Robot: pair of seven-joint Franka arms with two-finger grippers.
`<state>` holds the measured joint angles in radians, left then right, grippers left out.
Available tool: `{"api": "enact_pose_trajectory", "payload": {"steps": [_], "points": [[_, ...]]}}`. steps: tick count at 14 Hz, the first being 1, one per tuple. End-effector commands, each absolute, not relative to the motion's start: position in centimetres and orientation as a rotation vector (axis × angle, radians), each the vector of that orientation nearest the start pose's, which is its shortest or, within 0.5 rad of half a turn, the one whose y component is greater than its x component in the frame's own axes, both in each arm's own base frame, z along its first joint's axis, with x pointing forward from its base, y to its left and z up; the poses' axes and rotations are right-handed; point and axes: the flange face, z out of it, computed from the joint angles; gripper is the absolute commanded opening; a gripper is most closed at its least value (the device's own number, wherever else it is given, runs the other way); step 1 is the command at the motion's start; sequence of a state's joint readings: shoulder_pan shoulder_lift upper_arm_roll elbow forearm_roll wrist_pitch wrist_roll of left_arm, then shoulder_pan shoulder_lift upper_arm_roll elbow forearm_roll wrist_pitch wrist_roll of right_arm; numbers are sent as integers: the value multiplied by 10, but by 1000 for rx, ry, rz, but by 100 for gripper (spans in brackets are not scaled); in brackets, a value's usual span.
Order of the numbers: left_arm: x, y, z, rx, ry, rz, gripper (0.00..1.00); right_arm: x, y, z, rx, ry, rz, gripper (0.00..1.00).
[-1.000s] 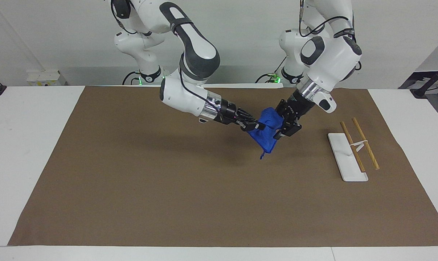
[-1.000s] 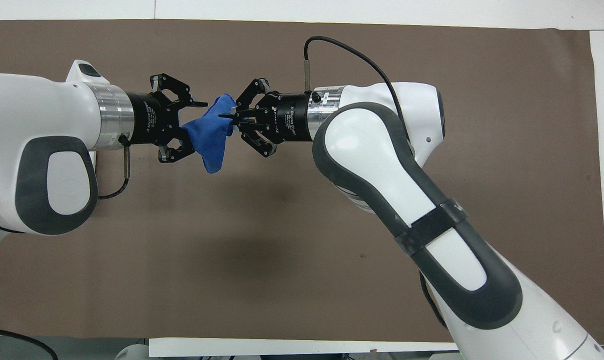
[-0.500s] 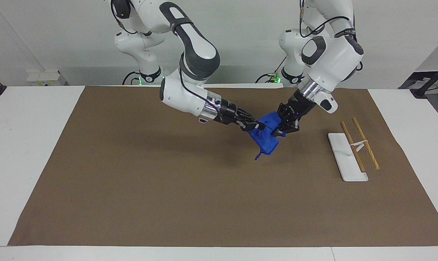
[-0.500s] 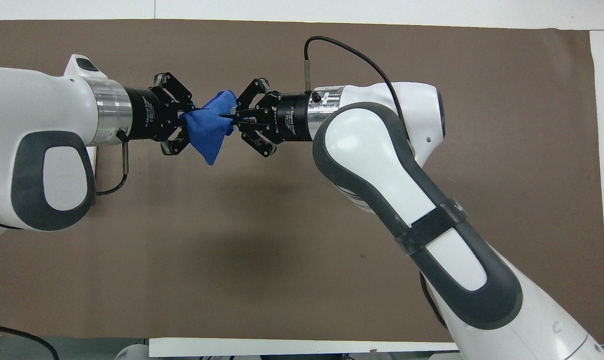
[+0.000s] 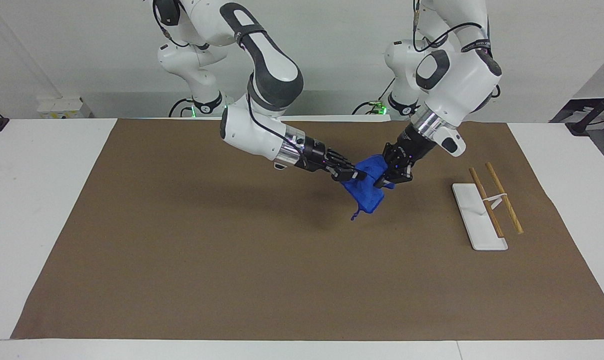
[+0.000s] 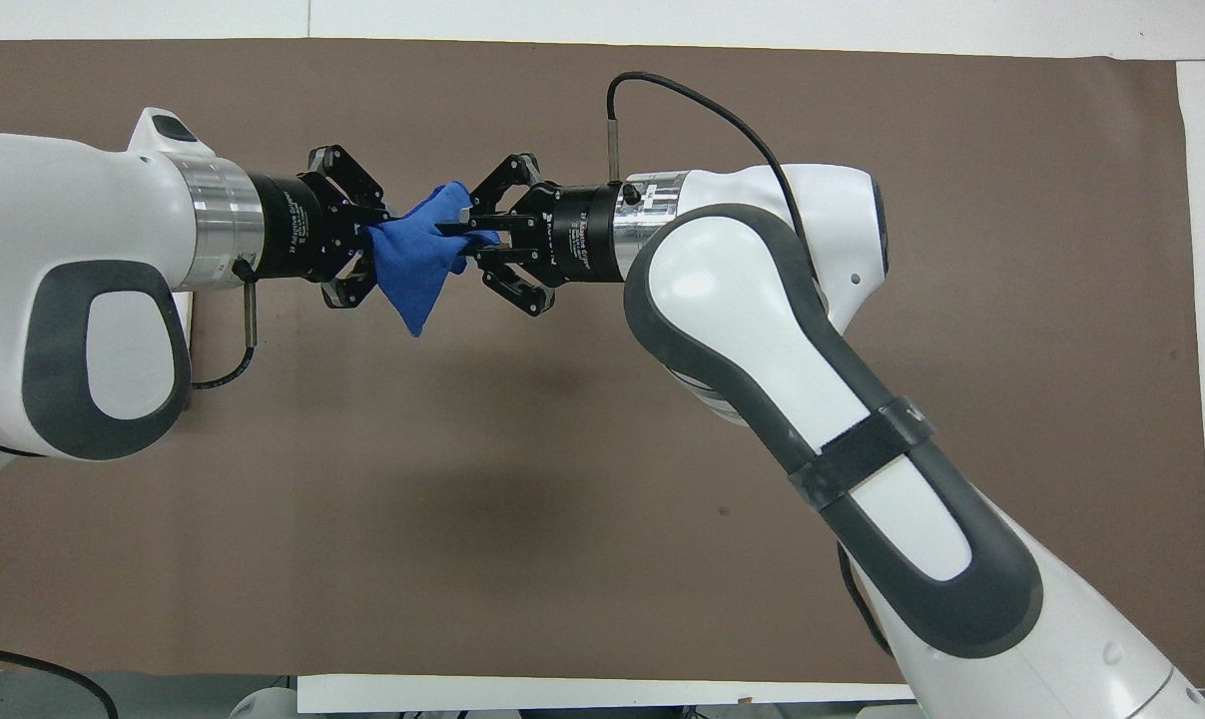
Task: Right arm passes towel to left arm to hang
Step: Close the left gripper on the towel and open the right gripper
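A bright blue towel is held in the air above the middle of a brown mat spread on a white counter. It is bunched up between two grippers. The right gripper is opening to let go of one edge of the cloth, and the left gripper is clamped on the other edge. The two grippers are pointed at each other with only the cloth between them. A lower corner of the towel is left hanging, with a thin blue loop dangling beneath it. A white rack with two wooden rods is seen toward the left arm's end of the counter.
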<state>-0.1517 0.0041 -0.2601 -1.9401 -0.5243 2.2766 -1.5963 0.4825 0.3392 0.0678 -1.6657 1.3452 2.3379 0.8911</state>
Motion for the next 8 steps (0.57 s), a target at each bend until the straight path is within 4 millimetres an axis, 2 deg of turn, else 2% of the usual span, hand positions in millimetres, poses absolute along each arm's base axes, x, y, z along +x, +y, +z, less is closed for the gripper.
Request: {"api": "enact_pose_trajectory", "payload": {"steps": [1,2,3,5,6,8], "points": [[542,-246,522,1939,1746,-312,7,578,365,461,-1709,1140,575,38],[542,-247,522,1939,1745,-313,7,580,363,461,-1721,1118,556,41],[542,-246,521,1939,1748,-313,7,581,361,461,-1735,1091,535,51],[544,-241,522,1933,1756,-313,3,584,355,460,-1823,992,444,88],[544,-239,521,1933,1761,-314,1,586,350,461,-1917,937,371,100],[546,-235,521,1928,1768,-313,0,595,330,468,-2134,835,206,100]]}}
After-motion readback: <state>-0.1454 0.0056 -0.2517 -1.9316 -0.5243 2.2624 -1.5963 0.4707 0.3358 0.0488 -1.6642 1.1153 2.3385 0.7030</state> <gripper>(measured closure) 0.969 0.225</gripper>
